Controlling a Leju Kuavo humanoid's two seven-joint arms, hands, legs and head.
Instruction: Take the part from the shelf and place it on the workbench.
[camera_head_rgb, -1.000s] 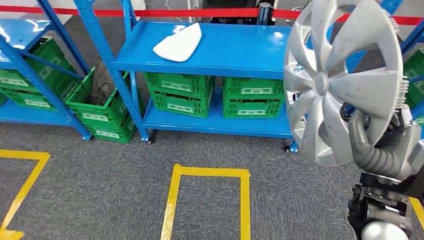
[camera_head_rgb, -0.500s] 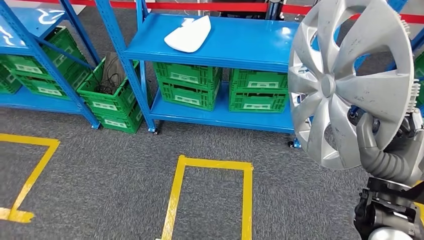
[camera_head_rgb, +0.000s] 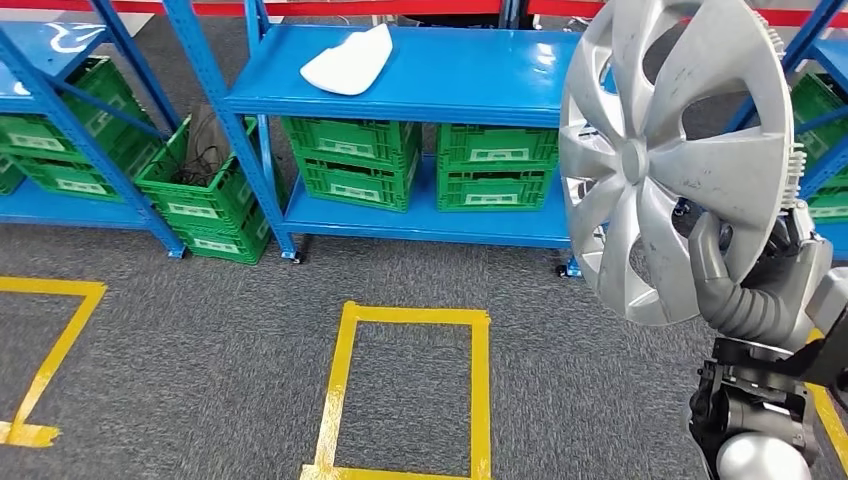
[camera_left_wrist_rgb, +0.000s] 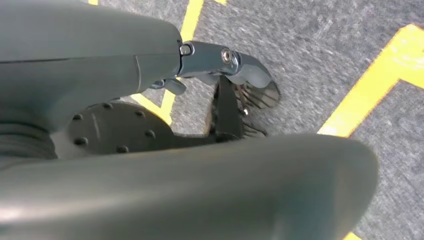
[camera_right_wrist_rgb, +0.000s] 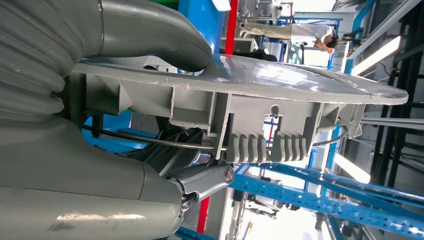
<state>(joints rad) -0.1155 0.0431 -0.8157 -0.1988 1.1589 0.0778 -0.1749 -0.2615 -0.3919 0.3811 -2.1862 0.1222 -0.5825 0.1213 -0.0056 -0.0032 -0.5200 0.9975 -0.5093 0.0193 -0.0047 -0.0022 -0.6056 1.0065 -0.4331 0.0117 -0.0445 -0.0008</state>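
Beside the blue shelf (camera_head_rgb: 420, 75), the right robot hand (camera_head_rgb: 740, 270) grips the hubcap (camera_head_rgb: 680, 160) by its lower rim, holding it upright above the hand. The left robot hand (camera_left_wrist_rgb: 225, 60) is wide open.

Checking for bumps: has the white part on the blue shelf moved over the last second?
No. The white part lies at the same spot on the shelf; the camera shifted.

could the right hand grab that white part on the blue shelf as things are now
Probably not. The right hand already grips the silver wheel cover, held upright in front of it, and the white part lies far off to the left on the shelf top, with open carpet between.
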